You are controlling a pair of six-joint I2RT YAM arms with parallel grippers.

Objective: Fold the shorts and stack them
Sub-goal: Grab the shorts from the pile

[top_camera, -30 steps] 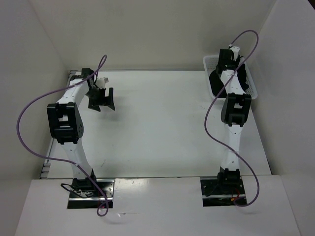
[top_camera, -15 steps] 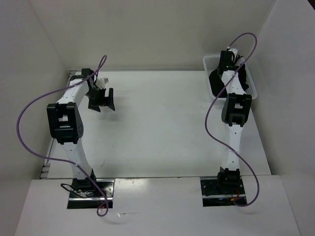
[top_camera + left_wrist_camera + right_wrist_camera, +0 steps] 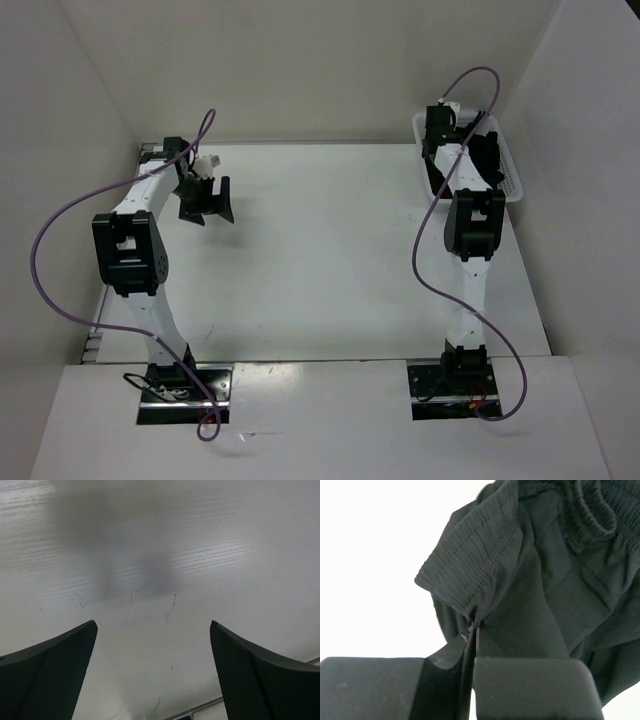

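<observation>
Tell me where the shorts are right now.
Far right in the top view, the shorts sit bunched in the white basket, a fold pinched in the right tool.

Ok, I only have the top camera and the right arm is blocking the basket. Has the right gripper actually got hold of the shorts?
Observer: Yes. In the right wrist view the right gripper is shut on the shorts, with black fabric pinched between its fingers.
Operator: Which part is it pinching?
Observer: A fold of the ribbed elastic waistband, which runs down into the closed fingers.
Operator: And the left one, is it holding anything?
Observer: No. The left gripper is open, and only bare, lightly scratched table shows between its fingers.
</observation>
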